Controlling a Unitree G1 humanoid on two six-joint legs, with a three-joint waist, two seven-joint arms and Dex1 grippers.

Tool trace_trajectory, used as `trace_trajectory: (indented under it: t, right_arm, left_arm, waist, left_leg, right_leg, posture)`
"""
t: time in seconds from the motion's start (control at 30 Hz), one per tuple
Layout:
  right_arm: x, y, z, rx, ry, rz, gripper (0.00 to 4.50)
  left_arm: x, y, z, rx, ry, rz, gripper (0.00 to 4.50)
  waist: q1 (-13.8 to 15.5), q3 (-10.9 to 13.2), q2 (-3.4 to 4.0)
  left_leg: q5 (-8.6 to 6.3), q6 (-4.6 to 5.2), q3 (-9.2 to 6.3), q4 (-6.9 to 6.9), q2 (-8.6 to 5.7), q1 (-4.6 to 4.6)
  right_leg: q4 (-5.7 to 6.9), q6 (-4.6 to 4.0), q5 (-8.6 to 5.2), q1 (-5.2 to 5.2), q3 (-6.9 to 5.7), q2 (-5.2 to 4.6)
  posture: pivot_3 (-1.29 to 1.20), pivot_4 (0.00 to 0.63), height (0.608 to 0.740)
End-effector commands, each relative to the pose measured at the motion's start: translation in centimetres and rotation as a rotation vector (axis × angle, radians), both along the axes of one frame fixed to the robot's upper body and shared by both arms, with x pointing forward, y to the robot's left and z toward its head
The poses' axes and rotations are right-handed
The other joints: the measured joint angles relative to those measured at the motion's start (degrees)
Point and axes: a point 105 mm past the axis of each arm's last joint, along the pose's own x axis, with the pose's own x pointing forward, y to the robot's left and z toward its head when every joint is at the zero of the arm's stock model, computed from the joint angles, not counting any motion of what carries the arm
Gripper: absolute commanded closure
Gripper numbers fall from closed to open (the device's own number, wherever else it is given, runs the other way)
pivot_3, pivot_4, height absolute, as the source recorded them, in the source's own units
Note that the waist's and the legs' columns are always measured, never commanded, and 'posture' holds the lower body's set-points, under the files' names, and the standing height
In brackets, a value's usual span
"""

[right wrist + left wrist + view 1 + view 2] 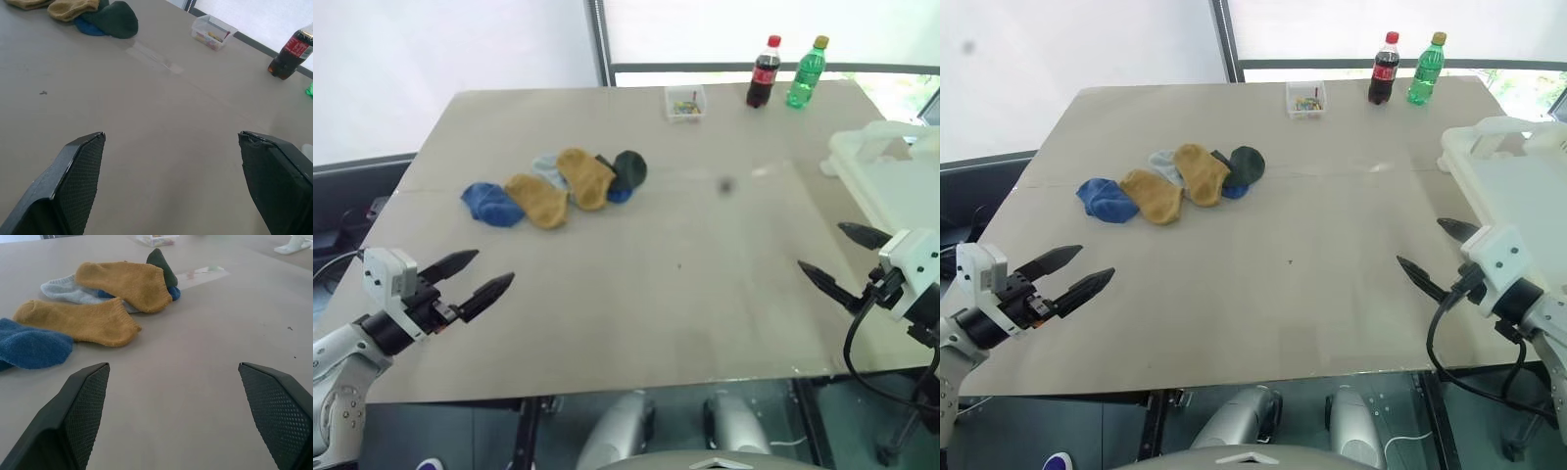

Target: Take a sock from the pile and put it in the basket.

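The pile (558, 186) lies on the table's left half: mustard, blue, light grey and dark green ankle socks, also seen close in the left wrist view as the pile (105, 303). The basket (1518, 186), a pale cream tub with a moulded handle, stands at the table's right edge. My left gripper (484, 274) hovers open over the near left of the table, short of the socks, with nothing between its fingers. My right gripper (837, 259) stands open near the front right, just in front of the basket, holding nothing.
At the table's far edge stand a small clear box (685, 103) of coloured bits, a cola bottle (764, 73) and a green bottle (806, 73). The tan table (705, 294) has bare surface between the two grippers. Its front edge runs close beneath both hands.
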Motion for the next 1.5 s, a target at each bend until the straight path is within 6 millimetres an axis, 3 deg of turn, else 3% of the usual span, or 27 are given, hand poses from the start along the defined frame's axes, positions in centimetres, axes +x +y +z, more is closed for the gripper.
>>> trace_trajectory:
  t: [0.03,0.37,0.53,0.67,0.8,1.13,1.5]
  right_arm:
    - [-0.2,0.6,1.2,0.012,-0.051,0.013,0.01]
    - [0.4,1.4,1.0,0.059,-0.080,0.012,0.01]
    - [1.0,1.9,1.3,0.067,-0.112,0.022,0.01]
    - [2.1,3.7,1.2,0.104,-0.127,0.043,0.01]
    - [2.7,6.7,0.9,0.127,-0.136,0.114,0.01]
    - [3.7,10.8,1.5,0.179,-0.175,0.224,0.01]
    - [2.7,11.5,0.9,0.142,-0.136,0.321,0.01]
  left_arm:
    - [0.4,-0.3,1.3,0.011,-0.045,-0.016,0.03]
    - [2.0,-1.5,1.3,-0.010,-0.066,-0.030,0.03]
    - [3.7,-1.5,0.3,0.059,-0.045,0.056,0.03]
    - [5.0,-1.4,-0.6,0.102,-0.003,0.171,0.03]
    - [6.7,-1.8,-1.4,0.162,0.028,0.277,0.03]
    - [11.1,-3.7,-1.0,0.212,-0.057,0.381,0.03]
    - [13.6,-4.6,-2.1,0.271,-0.031,0.349,0.03]
  waist:
    - [0.00,0.00,0.00]
    - [-0.01,0.02,-0.03]
    - [0.02,0.02,-0.04]
    - [-0.11,0.02,-0.04]
    - [-0.03,0.03,-0.06]
    - [-0.04,0.06,-0.12]
    - [-0.06,0.08,-0.14]
  left_leg:
    - [0.00,0.00,0.00,0.00,0.00,0.00]
    - [-0.01,0.00,-0.01,0.00,0.00,-0.01]
    - [-0.01,0.00,-0.01,0.00,0.00,-0.01]
    - [0.00,0.00,-0.01,-0.01,0.00,0.02]
    - [0.08,-0.15,-0.01,-0.02,0.00,0.00]
    - [0.16,-0.27,-0.02,0.03,-0.05,-0.02]
    - [0.16,-0.27,-0.03,0.02,-0.05,-0.05]
  right_leg:
    - [0.00,0.00,0.00,0.00,0.00,0.00]
    - [-0.03,0.00,0.00,0.00,-0.03,0.01]
    - [-0.03,0.00,0.01,0.00,-0.03,0.01]
    - [-0.01,0.00,0.01,0.00,-0.02,0.02]
    - [0.05,0.00,0.01,-0.02,-0.02,0.03]
    - [0.08,-0.01,0.03,-0.08,-0.04,0.03]
    - [0.11,-0.01,0.03,-0.09,-0.04,0.05]
  posture:
    - [0.00,0.150,0.740]
    - [0.00,0.150,0.740]
    - [0.00,0.150,0.740]
    - [0.00,0.150,0.740]
    - [0.00,0.150,0.740]
    - [0.00,0.150,0.740]
    - [0.00,0.150,0.740]
